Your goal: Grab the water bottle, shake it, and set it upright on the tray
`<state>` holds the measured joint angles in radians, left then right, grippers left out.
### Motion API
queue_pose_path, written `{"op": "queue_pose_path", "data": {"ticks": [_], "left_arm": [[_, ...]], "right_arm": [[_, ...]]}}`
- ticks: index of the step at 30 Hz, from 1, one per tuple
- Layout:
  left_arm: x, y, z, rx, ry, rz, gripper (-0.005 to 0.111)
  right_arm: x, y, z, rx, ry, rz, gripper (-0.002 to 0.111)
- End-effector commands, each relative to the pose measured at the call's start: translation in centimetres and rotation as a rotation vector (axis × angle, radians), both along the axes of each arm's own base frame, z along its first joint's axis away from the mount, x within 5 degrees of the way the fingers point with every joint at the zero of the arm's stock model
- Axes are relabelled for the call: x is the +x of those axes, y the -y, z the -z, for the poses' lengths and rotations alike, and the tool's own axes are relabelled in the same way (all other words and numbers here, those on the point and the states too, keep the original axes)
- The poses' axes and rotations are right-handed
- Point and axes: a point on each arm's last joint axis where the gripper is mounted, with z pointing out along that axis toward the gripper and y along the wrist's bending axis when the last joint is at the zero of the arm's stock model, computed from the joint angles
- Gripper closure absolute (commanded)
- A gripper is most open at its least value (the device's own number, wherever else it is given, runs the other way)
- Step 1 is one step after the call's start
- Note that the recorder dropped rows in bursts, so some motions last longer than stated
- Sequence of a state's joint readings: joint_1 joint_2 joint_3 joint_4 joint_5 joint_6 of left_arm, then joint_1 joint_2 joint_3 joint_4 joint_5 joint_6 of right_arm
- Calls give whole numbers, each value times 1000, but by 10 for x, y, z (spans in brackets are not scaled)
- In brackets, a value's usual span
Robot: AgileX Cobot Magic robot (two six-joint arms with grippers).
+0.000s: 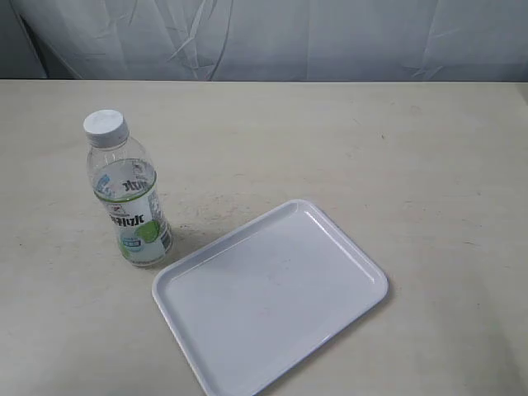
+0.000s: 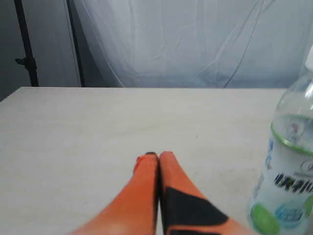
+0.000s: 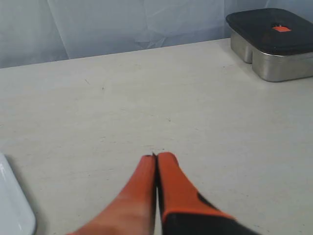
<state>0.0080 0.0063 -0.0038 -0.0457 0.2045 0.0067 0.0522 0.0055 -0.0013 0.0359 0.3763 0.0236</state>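
While left end effector (image 2: 157, 155) sits closed, bottle (image 2: 288, 171) beside

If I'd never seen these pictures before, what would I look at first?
Probably the water bottle, standing upright with its white cap on the pale table, just left of the big, empty white tray in the exterior view. Next come the bright orange grippers: the left gripper and the right gripper are both pinched shut.
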Motion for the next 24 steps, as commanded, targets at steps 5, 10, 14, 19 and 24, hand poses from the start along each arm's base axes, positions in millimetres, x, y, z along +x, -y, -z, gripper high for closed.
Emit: {"op": "queue_pose_path", "data": {"ticks": [5, 10, 14, 19, 24], "left_arm": [[-1, -4, -27, -329, 319, -34, 106], [-2, -5, -29, -583, 338, -32, 106], [-1, -4, -26, -670, 306, -26, 106], [-9, -3, -58, -447, 469, 18, 106], [22, 17, -127, -130, 405, 208, 106]], "right_arm": [[0, 0, -1, 0, 16, 4, 106], [0, 0, -1, 0, 16, 4, 106], [0, 0, -1, 0, 18, 4, 106], [0, 0, -1, 0, 18, 4, 106], [0, 0, -1, 0, 18, 4, 106]]}}
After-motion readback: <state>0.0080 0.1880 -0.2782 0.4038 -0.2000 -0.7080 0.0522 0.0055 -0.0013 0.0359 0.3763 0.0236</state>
